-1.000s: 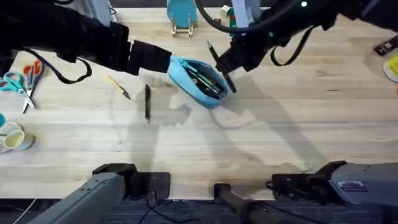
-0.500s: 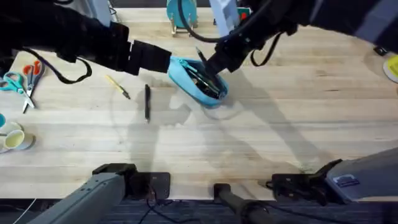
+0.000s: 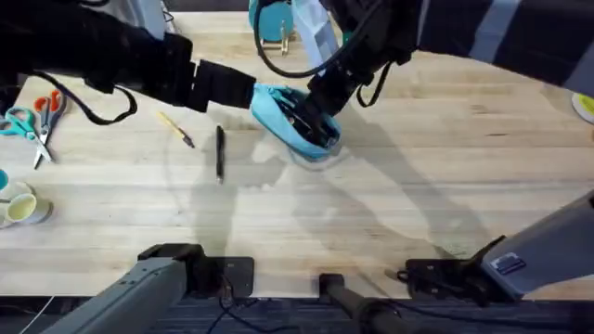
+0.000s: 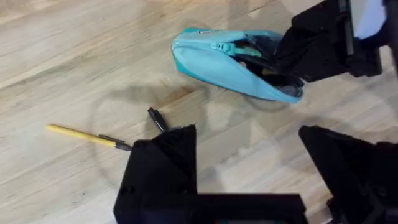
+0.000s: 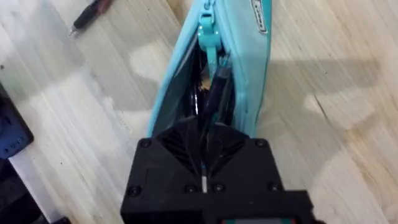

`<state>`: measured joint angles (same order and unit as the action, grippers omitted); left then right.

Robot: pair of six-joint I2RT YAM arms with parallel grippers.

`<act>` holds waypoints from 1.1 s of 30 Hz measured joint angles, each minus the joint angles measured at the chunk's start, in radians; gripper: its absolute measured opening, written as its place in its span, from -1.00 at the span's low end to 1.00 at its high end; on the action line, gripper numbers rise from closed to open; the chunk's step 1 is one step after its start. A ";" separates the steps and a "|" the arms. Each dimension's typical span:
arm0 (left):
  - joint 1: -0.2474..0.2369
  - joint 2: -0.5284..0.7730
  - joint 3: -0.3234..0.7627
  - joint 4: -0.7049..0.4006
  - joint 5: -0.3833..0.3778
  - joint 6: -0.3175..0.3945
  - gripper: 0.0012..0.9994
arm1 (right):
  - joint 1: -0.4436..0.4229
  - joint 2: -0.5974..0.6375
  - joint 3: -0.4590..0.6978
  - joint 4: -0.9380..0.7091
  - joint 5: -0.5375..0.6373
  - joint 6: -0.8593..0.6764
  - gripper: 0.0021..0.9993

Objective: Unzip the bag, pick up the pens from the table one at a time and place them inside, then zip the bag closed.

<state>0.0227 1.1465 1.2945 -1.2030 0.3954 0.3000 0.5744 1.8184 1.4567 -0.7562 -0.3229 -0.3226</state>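
The light teal bag (image 3: 275, 112) lies unzipped on the table (image 3: 390, 195), with dark items showing inside. My right gripper (image 3: 313, 105) is down at its opening, shut on a black pen (image 5: 214, 93) that points into the bag (image 5: 250, 43). Another black pen (image 3: 220, 151) lies on the wood left of the bag. My left gripper (image 3: 247, 93) hovers at the bag's left end. In the left wrist view its fingers (image 4: 163, 163) stand wide open and hold nothing, with the bag (image 4: 217, 59) and the right gripper (image 4: 293, 53) beyond them.
A thin yellow stick with a dark tip (image 3: 175, 128) lies left of the loose pen. Scissors (image 3: 33, 115) and a cup (image 3: 20, 206) sit at the far left. A teal disc on a wooden stand (image 3: 269, 23) stands at the back.
The right gripper has moved left and down with its pen, from beside the bag into its opening. The left arm and the loose pen have stayed put.
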 joint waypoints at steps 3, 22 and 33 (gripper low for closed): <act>0.000 0.000 0.000 0.000 0.000 0.000 0.99 | 0.001 0.019 0.000 0.006 0.000 0.000 -0.94; 0.000 0.000 0.000 0.000 0.000 0.000 0.99 | 0.003 0.034 0.000 0.000 -0.008 0.000 0.99; 0.000 0.000 0.000 0.000 0.000 0.000 0.99 | 0.003 0.031 0.018 -0.022 -0.007 0.000 0.99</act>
<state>0.0227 1.1461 1.2945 -1.2030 0.3954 0.3000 0.5777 1.8495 1.4746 -0.7786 -0.3303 -0.3225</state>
